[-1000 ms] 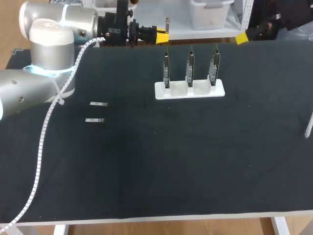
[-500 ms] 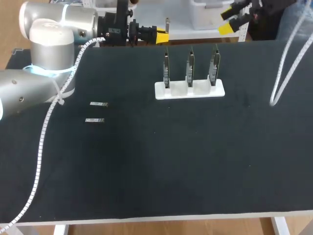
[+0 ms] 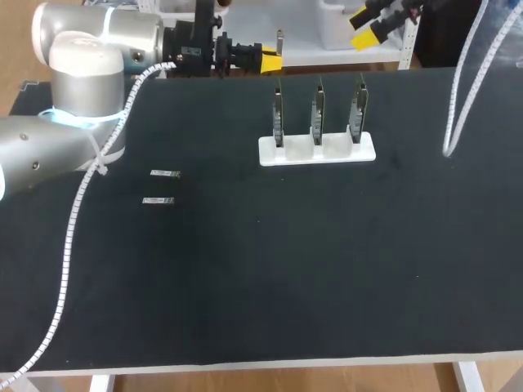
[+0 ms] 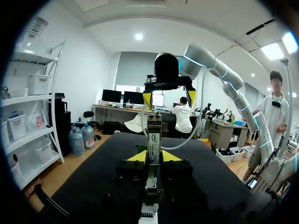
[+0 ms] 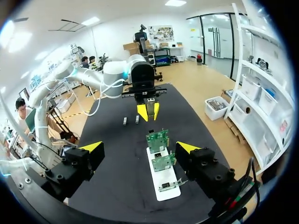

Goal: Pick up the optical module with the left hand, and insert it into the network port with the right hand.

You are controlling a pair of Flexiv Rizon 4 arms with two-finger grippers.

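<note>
My grey left arm [image 3: 82, 73] comes in at the upper left of the head view, partly cut off by the frame edge. Its left tool [image 3: 272, 59] sits at the far edge of the black table [image 3: 270, 278], clenched on a slim silver optical module [image 3: 279, 39] that stands upright between the yellow tips. The left wrist view shows a white label running along this silver optical module, and the module's lower end is visible between the fingers [image 4: 170, 155].

Right of the arm, left of centre, two small spare silver modules [image 3: 165, 173] lie flat on the table, near each other. Their labels are too small to make out.

At upper centre a white rectangular holder [image 3: 317, 150] carries three upright green circuit boards [image 3: 317, 110] in a row. Their ports are hard to make out.

At the top right the right tool [image 3: 369, 24] hovers beyond the table's far edge, spread wide with nothing in it. Its arm is out of frame, and only a loop of white coiled cable [image 3: 458, 98] shows.
</note>
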